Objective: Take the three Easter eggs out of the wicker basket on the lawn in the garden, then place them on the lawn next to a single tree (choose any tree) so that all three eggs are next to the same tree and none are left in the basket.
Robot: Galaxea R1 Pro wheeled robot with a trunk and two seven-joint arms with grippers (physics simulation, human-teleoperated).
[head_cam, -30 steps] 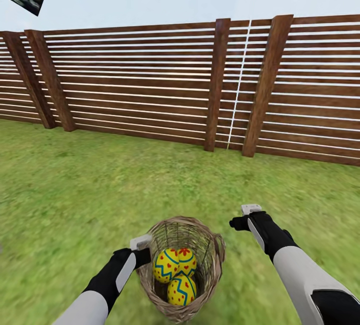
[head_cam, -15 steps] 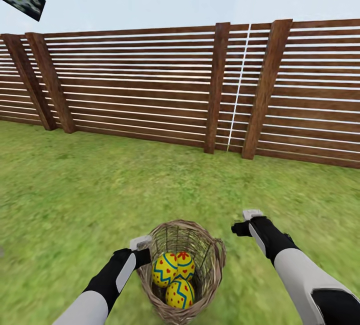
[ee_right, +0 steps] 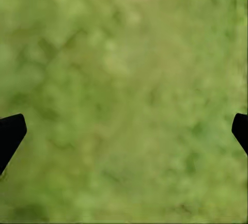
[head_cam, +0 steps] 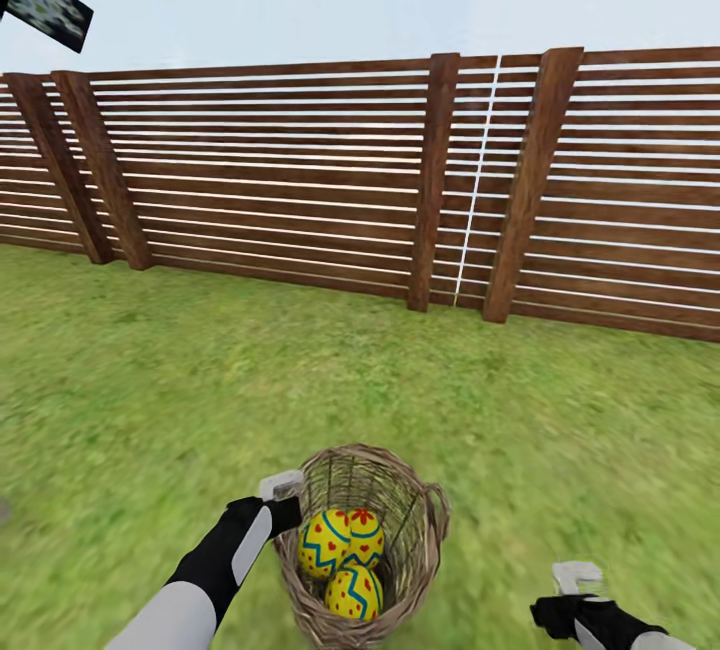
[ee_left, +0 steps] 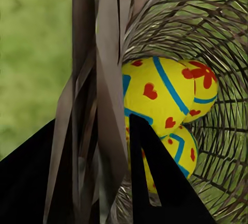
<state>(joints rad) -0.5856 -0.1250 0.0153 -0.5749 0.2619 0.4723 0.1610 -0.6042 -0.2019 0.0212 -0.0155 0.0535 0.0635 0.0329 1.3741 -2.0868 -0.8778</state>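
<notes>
While three Easter eggs (head_cam: 342, 558) sit in the wicker basket (head_cam: 425, 530) at 6 o'clock on the lawn (head_cam: 200, 390), left tool (head_cam: 283, 498) clamps the basket rim; right tool (head_cam: 575, 590), at 4 o'clock, hangs released over grass.

No readable text, labels, brands or numbers in any view — the eggs (head_cam: 340, 555) carry only painted zigzag bands, hearts, dots and a flower, no lettering — the fence (head_cam: 300, 180) and wicker basket (head_cam: 420, 515) are unmarked too
</notes>
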